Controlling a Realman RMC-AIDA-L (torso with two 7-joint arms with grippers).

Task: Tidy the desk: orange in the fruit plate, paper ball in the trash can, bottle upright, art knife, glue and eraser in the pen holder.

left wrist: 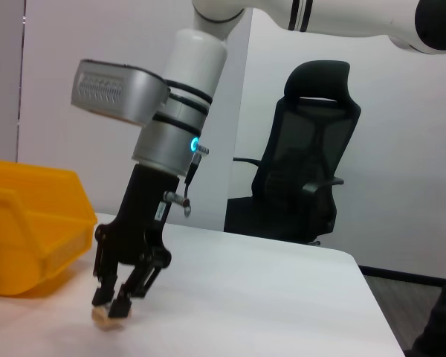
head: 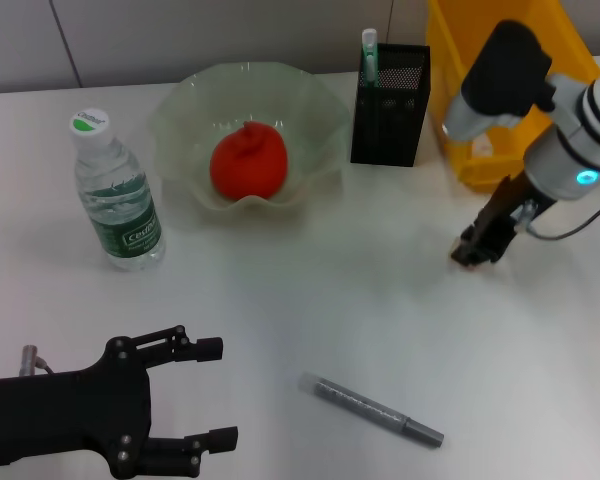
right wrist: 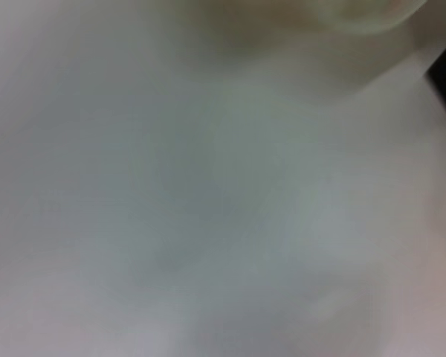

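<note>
My right gripper (head: 477,250) is down at the desk (head: 310,300) near its right edge, just in front of the yellow bin (head: 480,150), fingers drawn in around a small pale lump — the eraser (left wrist: 102,316), I judge — sitting right at the tips. From the left wrist view the fingers (left wrist: 123,301) look nearly pressed together on it, though whether they truly pinch it I can't be sure. The black mesh pen holder (head: 392,105) stands toward the far edge and to the left of that gripper, with a stick, probably the glue (head: 369,50), already poking up from it. So the coming move, as I read it, is a lift and a carry up and left.

The art knife (head: 372,409) — a slim grey metal bar — lies diagonally near the front edge, closer to my left gripper (head: 210,392), which rests spread at the front left corner. The orange (head: 248,160) sits in the wavy translucent fruit plate (head: 180,120); the clear plastic bottle (head: 118,195) stands upright beside it
</note>
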